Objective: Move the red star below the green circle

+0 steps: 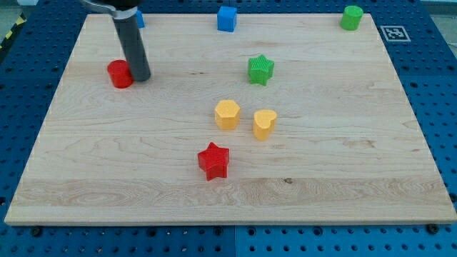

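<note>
Camera view shows eight small coloured plastic blocks counted on a pale wooden board (343, 143). Two red ones are seen: a red star (213, 160) lying toward the board's bottom edge, a little left of centre, and a red cylinder (120, 73) near the left edge in the upper part. Two green ones are seen: a green star (260, 69) set right of centre in the upper half, and a green circle (351, 17), a round block, placed at the top right corner. Two yellow ones lie close together near the middle, apart from each other: a yellow hexagon (227, 114) and, to its right, a yellow heart-like block (264, 123). Two blue ones sit on the top edge: a blue cube (227, 18) near the middle and a blue block (139, 19) largely hidden behind the rod, its shape not made out.

My tip (140, 76) is planted just beside the red cylinder, on its right; nothing is clamped, the rod being a plain pusher. The red star is well apart from the tip and from the green circle.

The board is laid on a blue perforated bench (443, 86); a black-and-white marker tag (395, 33) is fixed by the top right corner.
</note>
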